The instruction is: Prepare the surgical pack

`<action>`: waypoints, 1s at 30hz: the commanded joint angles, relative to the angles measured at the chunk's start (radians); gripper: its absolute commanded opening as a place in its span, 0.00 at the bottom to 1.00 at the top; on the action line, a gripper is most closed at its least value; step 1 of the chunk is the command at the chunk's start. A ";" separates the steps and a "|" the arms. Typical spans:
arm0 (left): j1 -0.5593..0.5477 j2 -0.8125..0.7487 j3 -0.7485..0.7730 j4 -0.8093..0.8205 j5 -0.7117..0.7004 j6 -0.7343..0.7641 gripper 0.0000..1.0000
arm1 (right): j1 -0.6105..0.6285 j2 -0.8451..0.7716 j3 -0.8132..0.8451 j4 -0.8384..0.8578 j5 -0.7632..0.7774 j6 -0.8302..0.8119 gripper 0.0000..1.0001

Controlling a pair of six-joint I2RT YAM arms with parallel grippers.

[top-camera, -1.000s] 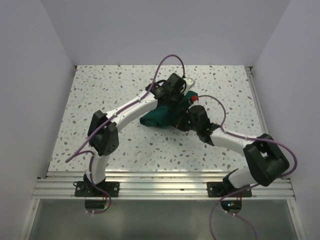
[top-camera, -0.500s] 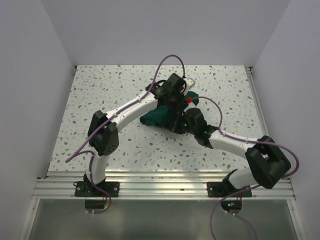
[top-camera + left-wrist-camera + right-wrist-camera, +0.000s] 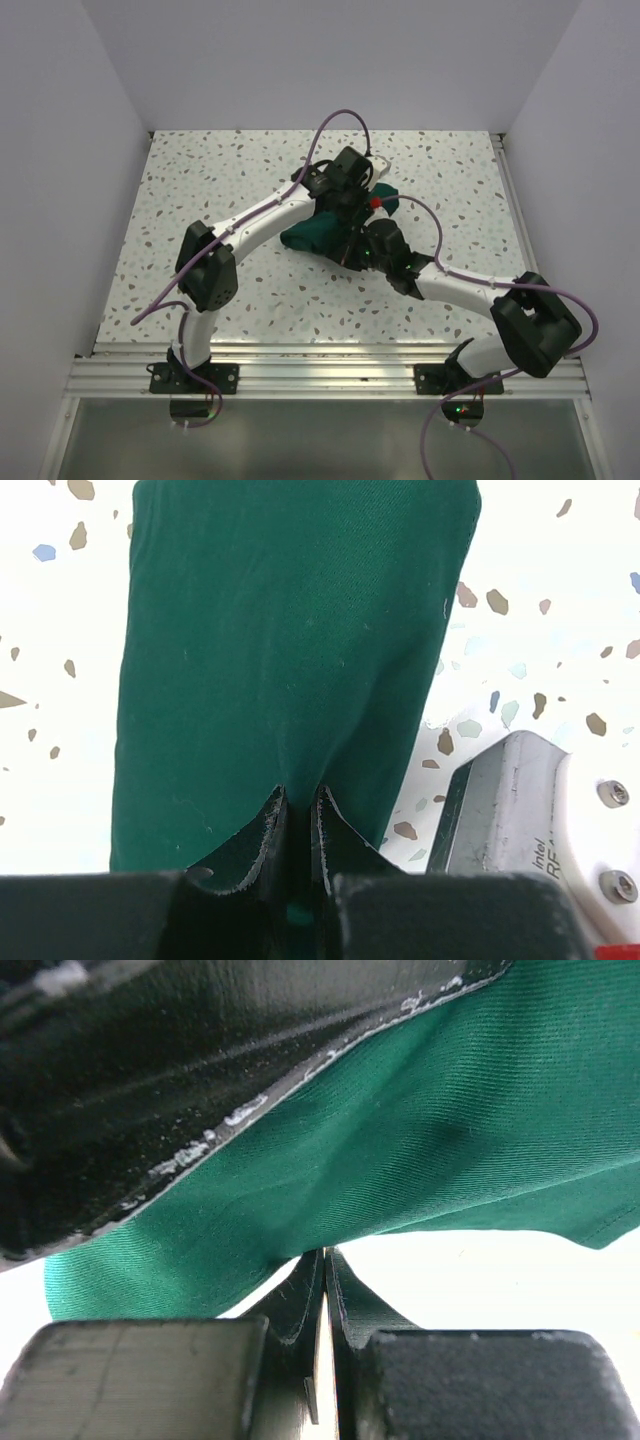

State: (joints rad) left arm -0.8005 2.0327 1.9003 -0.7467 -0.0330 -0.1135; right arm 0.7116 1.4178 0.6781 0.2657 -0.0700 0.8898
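Left gripper [image 3: 297, 798] is pinching the green cloth [image 3: 290, 630] mid-fold, right gripper is shut on nothing at its edge; next probably needs a coordinated fold-over.

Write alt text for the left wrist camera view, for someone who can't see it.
A dark green cloth fills most of the view over a white speckled table, with the left gripper pinched shut on its near edge. A white and grey device marked intel shows at the lower right.
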 commanded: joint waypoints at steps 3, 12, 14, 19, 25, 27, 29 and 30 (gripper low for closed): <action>-0.020 -0.058 0.033 0.063 0.047 -0.035 0.00 | -0.011 -0.002 0.028 0.052 0.041 -0.043 0.04; -0.020 -0.098 -0.024 0.086 0.053 -0.037 0.00 | -0.133 0.053 0.005 0.130 -0.053 -0.014 0.03; -0.020 -0.101 -0.027 0.087 0.054 -0.037 0.00 | -0.152 0.072 0.006 0.151 -0.077 -0.006 0.03; -0.020 -0.103 -0.029 0.096 0.070 -0.038 0.00 | -0.164 0.128 -0.009 0.205 -0.088 0.012 0.03; -0.020 -0.120 -0.053 0.118 0.074 -0.040 0.00 | -0.182 0.200 -0.043 0.318 -0.102 0.054 0.02; -0.020 -0.126 -0.073 0.128 0.084 -0.043 0.00 | -0.190 0.222 -0.070 0.404 -0.106 0.080 0.01; -0.026 -0.140 -0.121 0.144 0.087 -0.045 0.00 | -0.199 0.248 -0.081 0.469 -0.109 0.093 0.00; -0.028 -0.153 -0.141 0.165 0.088 -0.048 0.00 | -0.199 0.254 -0.089 0.486 -0.109 0.095 0.01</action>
State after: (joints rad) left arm -0.8021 1.9827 1.7924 -0.6643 -0.0090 -0.1211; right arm 0.5259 1.6478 0.6052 0.5552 -0.1787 0.9463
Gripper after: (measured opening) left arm 0.126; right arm 0.012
